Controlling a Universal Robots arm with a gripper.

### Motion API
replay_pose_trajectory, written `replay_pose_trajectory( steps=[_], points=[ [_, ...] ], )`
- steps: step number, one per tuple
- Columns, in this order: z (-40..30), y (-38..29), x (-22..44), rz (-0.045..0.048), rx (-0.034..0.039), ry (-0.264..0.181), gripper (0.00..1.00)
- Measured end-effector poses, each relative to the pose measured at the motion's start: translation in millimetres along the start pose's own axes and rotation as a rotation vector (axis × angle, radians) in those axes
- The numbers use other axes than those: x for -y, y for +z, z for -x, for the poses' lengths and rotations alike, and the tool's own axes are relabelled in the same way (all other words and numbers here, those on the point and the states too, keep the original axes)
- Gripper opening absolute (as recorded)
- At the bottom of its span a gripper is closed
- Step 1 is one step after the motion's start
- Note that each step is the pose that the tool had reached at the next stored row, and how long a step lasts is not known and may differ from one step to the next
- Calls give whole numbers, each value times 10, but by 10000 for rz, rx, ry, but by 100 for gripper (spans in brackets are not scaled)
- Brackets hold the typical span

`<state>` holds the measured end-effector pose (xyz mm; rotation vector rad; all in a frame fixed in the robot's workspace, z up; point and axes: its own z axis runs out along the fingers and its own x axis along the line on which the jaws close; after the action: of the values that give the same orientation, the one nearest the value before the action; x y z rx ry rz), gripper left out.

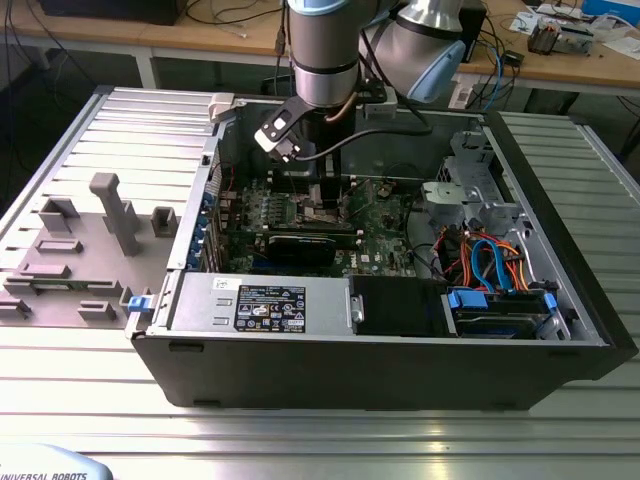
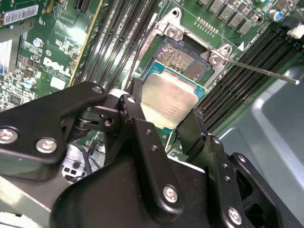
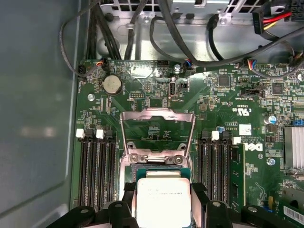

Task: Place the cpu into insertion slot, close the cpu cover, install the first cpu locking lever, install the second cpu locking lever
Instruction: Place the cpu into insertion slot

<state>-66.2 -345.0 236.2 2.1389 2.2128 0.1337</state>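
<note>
Gripping one cpu (image 2: 168,100) between two black jaws, near one insertion slot (image 2: 184,58), one cpu cover (image 3: 156,114) raised

The grey arm (image 1: 322,45) with light blue caps reaches straight down from above. A black cable runs along its wrist. At its end is the black hand (image 2: 166,108). Its two fingers (image 2: 142,137) point down and press on two opposite edges of the cpu (image 2: 170,97), holding it flat between them.
</note>
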Motion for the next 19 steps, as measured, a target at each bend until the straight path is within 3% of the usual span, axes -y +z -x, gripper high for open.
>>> replay_pose_trajectory(
  steps=[4,10,14,19],
  points=[
    [-11,58,10,-2,2,0,54],
    [-86,172,52,-2,6,35,54],
    [-85,283,76,1,20,172,54],
    [-83,314,87,1,29,225,54]
  ],
)
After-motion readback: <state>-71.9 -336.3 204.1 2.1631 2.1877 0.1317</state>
